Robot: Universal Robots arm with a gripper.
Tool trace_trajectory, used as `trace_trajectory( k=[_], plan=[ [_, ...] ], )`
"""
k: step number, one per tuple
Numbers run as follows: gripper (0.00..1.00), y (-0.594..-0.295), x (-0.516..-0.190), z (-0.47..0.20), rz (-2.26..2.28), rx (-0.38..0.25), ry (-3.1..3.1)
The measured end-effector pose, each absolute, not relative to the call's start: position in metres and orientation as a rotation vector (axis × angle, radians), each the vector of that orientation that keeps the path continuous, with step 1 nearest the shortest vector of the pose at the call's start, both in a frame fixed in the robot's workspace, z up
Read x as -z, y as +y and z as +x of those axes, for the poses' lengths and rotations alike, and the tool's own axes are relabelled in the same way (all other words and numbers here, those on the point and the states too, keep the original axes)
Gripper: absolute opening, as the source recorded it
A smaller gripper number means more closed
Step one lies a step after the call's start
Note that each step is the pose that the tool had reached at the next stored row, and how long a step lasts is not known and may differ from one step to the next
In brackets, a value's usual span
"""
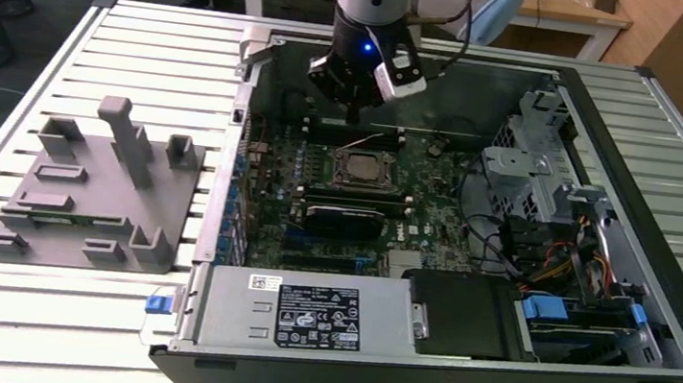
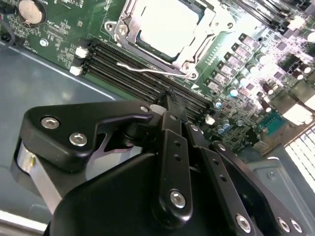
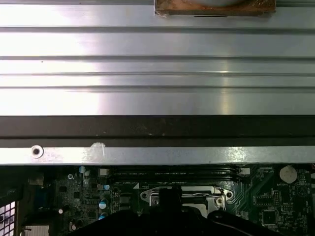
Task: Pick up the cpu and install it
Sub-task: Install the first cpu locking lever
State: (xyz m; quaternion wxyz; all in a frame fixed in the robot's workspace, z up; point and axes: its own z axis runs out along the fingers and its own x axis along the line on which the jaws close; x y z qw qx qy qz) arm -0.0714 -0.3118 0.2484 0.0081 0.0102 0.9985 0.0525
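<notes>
1. In the exterior view we see the arm reaching down into an open computer case that lies on a slatted metal table.
2. The gripper hangs above the far part of the green motherboard, just beyond the socket.
3. In the second wrist view the gripper's two black fingers are pressed together at a thin tip with nothing between them, so we take the hand as clenched and empty.
4. The cpu sits in the socket; its pale silvery top faces up inside the metal frame.
5. A thin wire lever slants up from the socket's corner, over the dark memory slots.
6. In the first wrist view we see the socket's frame below the case's metal edge, with the table slats beyond.
7. On the exterior view's left a grey plastic fixture rests on the table, well apart from the gripper.
8. Near the front of the case, a silver power supply with a label lies beside a black drive bay.
</notes>
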Motion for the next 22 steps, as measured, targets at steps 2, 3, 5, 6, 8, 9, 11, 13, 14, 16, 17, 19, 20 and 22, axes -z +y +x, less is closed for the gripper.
trace_trajectory(
  k=[2, 3, 5, 6, 8, 9, 11, 13, 14, 16, 17, 19, 20, 22],
  plan=[
    [0.11, -0.3118, -0.2463, -0.0695, 0.032, -0.164, 3.121],
    [0.11, -0.3118, -0.2453, -0.0679, 0.032, -0.164, 3.121],
    [0.11, -0.3118, -0.2435, -0.0652, 0.032, -0.164, 3.121],
    [0.11, -0.3118, -0.2426, -0.0646, 0.032, -0.164, 3.121],
    [0.11, -0.3118, -0.2413, -0.0645, 0.032, -0.164, 3.121],
    [0.11, -0.3118, -0.2408, -0.0644, 0.032, -0.164, 3.121],
    [0.11, -0.3119, -0.2405, -0.0644, 0.032, -0.164, 3.121],
    [0.11, -0.3118, -0.2399, -0.0644, 0.032, -0.164, 3.121],
    [0.11, -0.3118, -0.2397, -0.0644, 0.032, -0.164, 3.121],
    [0.11, -0.3118, -0.2393, -0.0643, 0.032, -0.164, 3.121],
    [0.11, -0.3118, -0.2392, -0.0643, 0.032, -0.164, 3.121],
    [0.11, -0.3118, -0.2388, -0.0642, 0.032, -0.164, 3.121],
    [0.11, -0.3118, -0.2386, -0.0641, 0.032, -0.164, 3.121],
    [0.11, -0.3118, -0.2379, -0.0638, 0.032, -0.164, 3.121]
  ],
)
